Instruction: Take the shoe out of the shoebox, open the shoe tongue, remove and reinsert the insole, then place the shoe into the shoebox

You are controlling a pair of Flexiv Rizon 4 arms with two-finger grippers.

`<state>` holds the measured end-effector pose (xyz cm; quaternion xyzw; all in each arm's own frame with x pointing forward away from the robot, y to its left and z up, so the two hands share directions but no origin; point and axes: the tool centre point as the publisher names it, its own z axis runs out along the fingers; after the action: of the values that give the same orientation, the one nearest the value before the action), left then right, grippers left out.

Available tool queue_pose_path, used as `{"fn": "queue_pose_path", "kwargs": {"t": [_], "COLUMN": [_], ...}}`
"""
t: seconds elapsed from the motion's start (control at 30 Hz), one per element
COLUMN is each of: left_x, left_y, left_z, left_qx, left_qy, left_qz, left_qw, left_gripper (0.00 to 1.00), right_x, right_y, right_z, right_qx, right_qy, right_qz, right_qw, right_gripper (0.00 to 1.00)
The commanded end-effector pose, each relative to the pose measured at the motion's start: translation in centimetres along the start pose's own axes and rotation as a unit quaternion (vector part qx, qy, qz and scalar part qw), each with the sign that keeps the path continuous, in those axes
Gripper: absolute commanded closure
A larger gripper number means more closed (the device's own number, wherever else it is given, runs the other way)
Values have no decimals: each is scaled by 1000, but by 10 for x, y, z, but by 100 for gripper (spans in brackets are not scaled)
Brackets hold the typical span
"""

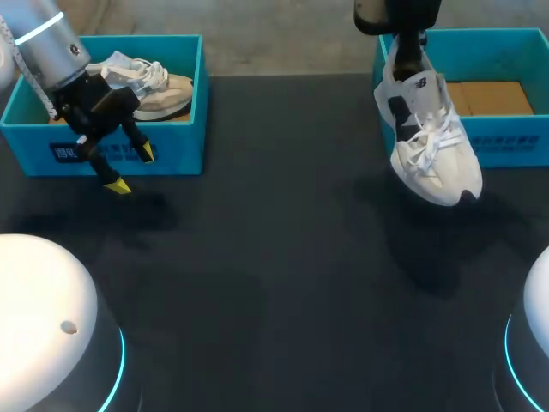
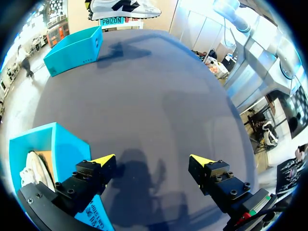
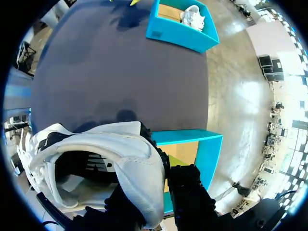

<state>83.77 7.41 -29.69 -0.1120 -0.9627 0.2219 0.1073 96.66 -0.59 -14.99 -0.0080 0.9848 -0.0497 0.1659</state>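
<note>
As the white sneaker point(image 1: 429, 142) is clamped heel-up in the right gripper point(image 1: 408, 53), toe hanging below, the left gripper point(image 2: 153, 160) is noted spread and well apart.

The left arm point(image 1: 47, 43) is silver-grey metal, rounded, with a glowing white ring. The left pincer point(image 1: 133, 169) is black and blocky, dotted with small screws, its fingers point(image 2: 103, 161) ending in bright yellow wedges. The bases point(image 1: 39, 318) are white domes edged in blue light.
</note>
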Motion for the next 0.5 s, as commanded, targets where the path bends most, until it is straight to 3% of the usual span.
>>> {"fn": "queue_pose_path", "kwargs": {"t": [0.03, 0.13, 0.23, 0.3, 0.33, 0.4, 0.5], "left_x": [0, 0, 0, 0, 0, 0, 0], "left_y": [1, 1, 1, 1, 1, 1, 1], "left_z": [0, 0, 0, 0, 0, 0, 0], "left_qx": [0, 0, 0, 0, 0, 0, 0], "left_qy": [0, 0, 0, 0, 0, 0, 0], "left_qz": [1, 1, 1, 1, 1, 1, 1], "left_qw": [1000, 1000, 1000, 1000, 1000, 1000, 1000], "left_gripper": [0, 0, 0, 0, 0, 0, 0], "right_x": [0, -11, -30, -49, -57, -71, -90], "right_y": [-1, -10, -28, -45, -53, -67, -87], "right_z": [-1, 2, 8, 11, 13, 15, 20], "right_qx": [0, -4, -28, -13, -31, -4, -7], "right_qy": [0, -4, -5, 0, 0, 1, 6], "right_qz": [0, -3, -7, -12, -21, -22, -30], "right_qw": [1000, 1000, 1000, 1000, 999, 1000, 1000], "right_gripper": [100, 100, 100, 100, 100, 100, 100]}}
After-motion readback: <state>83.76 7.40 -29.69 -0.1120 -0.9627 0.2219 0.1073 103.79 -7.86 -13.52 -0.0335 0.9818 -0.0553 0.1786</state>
